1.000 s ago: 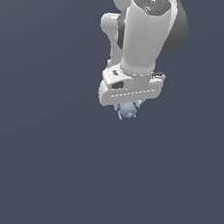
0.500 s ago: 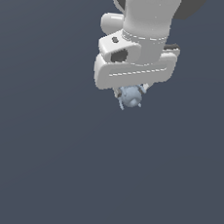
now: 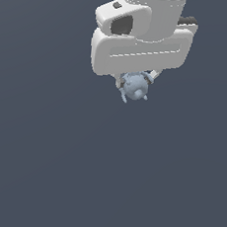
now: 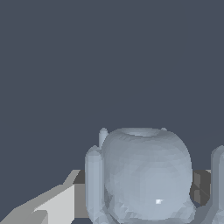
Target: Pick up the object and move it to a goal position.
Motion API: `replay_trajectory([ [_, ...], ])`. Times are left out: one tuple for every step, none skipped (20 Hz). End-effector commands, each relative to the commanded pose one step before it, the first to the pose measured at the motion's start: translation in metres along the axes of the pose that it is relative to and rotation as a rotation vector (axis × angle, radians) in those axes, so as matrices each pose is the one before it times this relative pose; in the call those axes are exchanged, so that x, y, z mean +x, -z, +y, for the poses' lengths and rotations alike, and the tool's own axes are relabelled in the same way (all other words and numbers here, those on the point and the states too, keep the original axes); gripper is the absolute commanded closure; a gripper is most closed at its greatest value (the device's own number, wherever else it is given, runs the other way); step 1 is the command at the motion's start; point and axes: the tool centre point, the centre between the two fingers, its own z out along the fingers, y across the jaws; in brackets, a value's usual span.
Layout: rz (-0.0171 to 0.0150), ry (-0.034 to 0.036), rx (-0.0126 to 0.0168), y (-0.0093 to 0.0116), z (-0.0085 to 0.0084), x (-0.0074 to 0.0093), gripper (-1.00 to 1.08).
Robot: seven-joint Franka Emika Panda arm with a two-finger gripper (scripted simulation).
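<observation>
The object is a small pale blue-grey lumpy ball with short nubs. It hangs just under the white gripper in the upper middle of the exterior view, held between the fingers, which are mostly hidden by the gripper body. In the wrist view the object fills the lower middle of the picture, with one white finger beside it and a dark pad on the other side. The gripper is shut on the object and holds it in the air.
A plain dark blue-grey background lies all around and below the gripper. No other object shows in either view.
The gripper with the object has come nearer the exterior camera and looks larger. It has shifted slightly to the exterior view's right. The object stays in the grip.
</observation>
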Motion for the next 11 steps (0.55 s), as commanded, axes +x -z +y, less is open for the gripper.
replay_trajectory([
  [-0.00065, 0.00009, 0.00018, 0.00791, 0.00133, 0.0025, 1.08],
  [0.0, 0.0, 0.0, 0.00235, 0.00042, 0.00079, 1.08],
  [0.0, 0.0, 0.0, 0.00205, 0.00037, 0.0007, 1.08],
  [0.0, 0.0, 0.0, 0.00175, 0.00032, 0.00062, 1.08],
  [0.0, 0.0, 0.0, 0.00147, 0.00027, 0.00054, 1.08],
  [0.0, 0.0, 0.0, 0.00118, 0.00023, 0.00046, 1.08],
  [0.0, 0.0, 0.0, 0.00091, 0.00019, 0.00039, 1.08],
  [0.0, 0.0, 0.0, 0.00064, 0.00015, 0.00032, 1.08],
  [0.0, 0.0, 0.0, 0.00038, 0.0001, 0.00024, 1.08],
  [0.0, 0.0, 0.0, 0.00015, 0.00006, 0.00016, 1.08],
  [0.0, 0.0, 0.0, 0.00002, 0.00002, 0.00006, 1.08],
])
